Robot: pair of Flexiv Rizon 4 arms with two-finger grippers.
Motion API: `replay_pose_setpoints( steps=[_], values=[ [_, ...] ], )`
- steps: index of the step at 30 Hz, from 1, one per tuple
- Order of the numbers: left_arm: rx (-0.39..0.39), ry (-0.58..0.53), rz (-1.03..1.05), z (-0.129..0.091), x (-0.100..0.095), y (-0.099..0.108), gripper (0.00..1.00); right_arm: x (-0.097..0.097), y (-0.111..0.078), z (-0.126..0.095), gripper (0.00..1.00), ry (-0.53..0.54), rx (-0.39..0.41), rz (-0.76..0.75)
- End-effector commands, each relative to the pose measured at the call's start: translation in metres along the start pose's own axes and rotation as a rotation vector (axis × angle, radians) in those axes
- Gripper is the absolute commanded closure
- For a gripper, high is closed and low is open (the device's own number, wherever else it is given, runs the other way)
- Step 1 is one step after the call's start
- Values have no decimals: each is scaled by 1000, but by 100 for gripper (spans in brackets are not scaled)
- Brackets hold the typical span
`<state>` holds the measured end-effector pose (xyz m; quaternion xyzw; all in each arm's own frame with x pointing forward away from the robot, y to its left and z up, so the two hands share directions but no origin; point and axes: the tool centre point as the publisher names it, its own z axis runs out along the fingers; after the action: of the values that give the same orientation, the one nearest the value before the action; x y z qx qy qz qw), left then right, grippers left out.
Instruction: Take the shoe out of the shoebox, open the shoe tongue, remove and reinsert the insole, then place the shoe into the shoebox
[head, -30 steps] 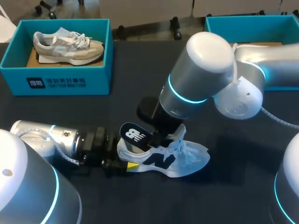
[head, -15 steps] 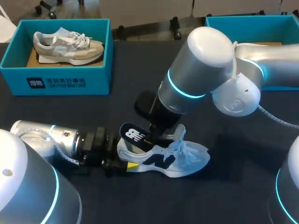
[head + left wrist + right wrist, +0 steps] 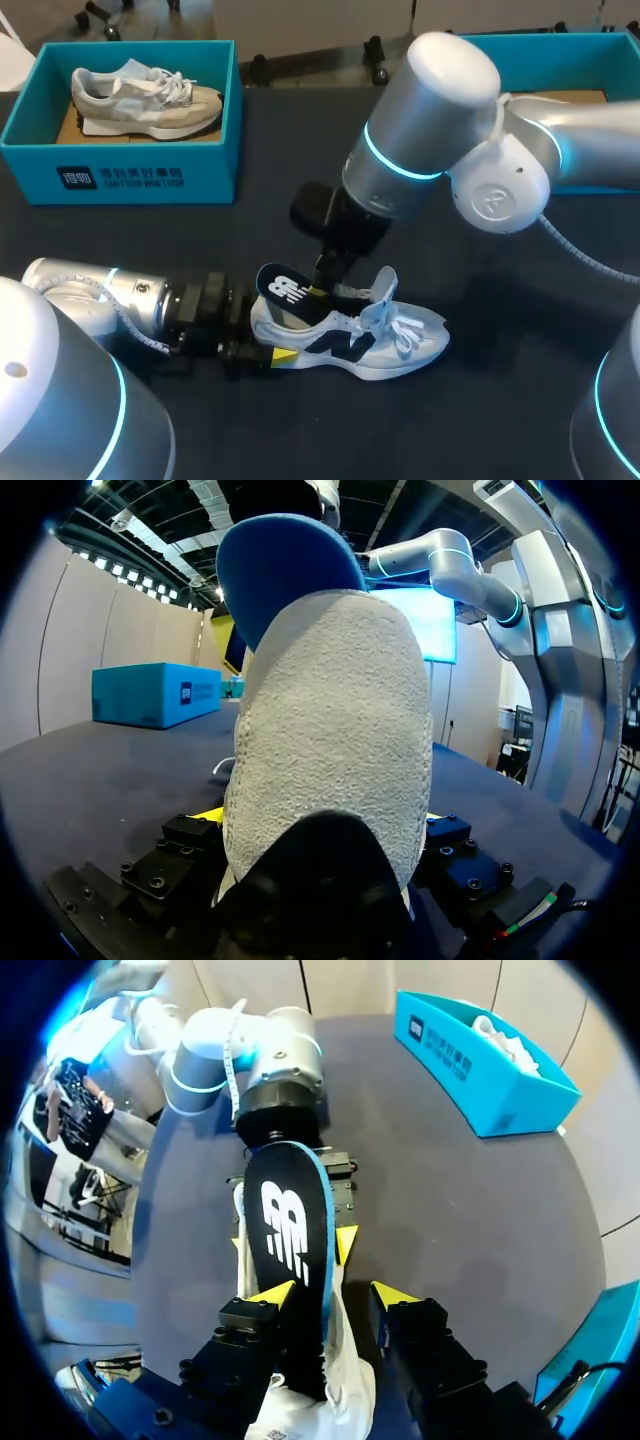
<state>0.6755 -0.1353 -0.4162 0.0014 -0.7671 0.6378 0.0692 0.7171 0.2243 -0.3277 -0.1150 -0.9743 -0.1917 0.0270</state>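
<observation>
A white shoe [image 3: 370,345] with a black logo lies on its sole on the dark table. My left gripper [image 3: 262,335] is shut on its heel, one finger on each side, and the pale heel [image 3: 330,750] fills the left wrist view. A dark insole [image 3: 285,293] with a white logo stands up out of the shoe's opening. My right gripper [image 3: 322,285] reaches down beside it from above. In the right wrist view its jaws stand half apart. One fingertip [image 3: 275,1295] lies against the insole [image 3: 290,1230], and the other is clear of it.
A teal shoebox [image 3: 130,175] holding a beige shoe [image 3: 145,100] stands at the back left. A second teal shoebox [image 3: 560,50] stands at the back right, partly hidden by my right arm. Bare dark table lies in front of and to the right of the white shoe.
My right arm has moved sideways a little, so more of the shoe's tongue and laces shows. The shoe, the insole and my left gripper have stayed in place.
</observation>
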Motion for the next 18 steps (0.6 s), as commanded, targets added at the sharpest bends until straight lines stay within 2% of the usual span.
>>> replay_pose_setpoints(
  steps=[1,9,14,18],
  values=[
    [-2,-1,-1,0,0,-1,100,-2,4,2,55,38,10,-13],
    [-2,-1,-1,0,0,-1,100,-4,11,-2,60,133,46,-45],
    [-2,-1,-1,0,0,-1,100,-5,12,0,62,180,32,-61],
    [-2,-1,-1,0,0,-1,100,-7,13,4,68,210,21,-68]
  ],
)
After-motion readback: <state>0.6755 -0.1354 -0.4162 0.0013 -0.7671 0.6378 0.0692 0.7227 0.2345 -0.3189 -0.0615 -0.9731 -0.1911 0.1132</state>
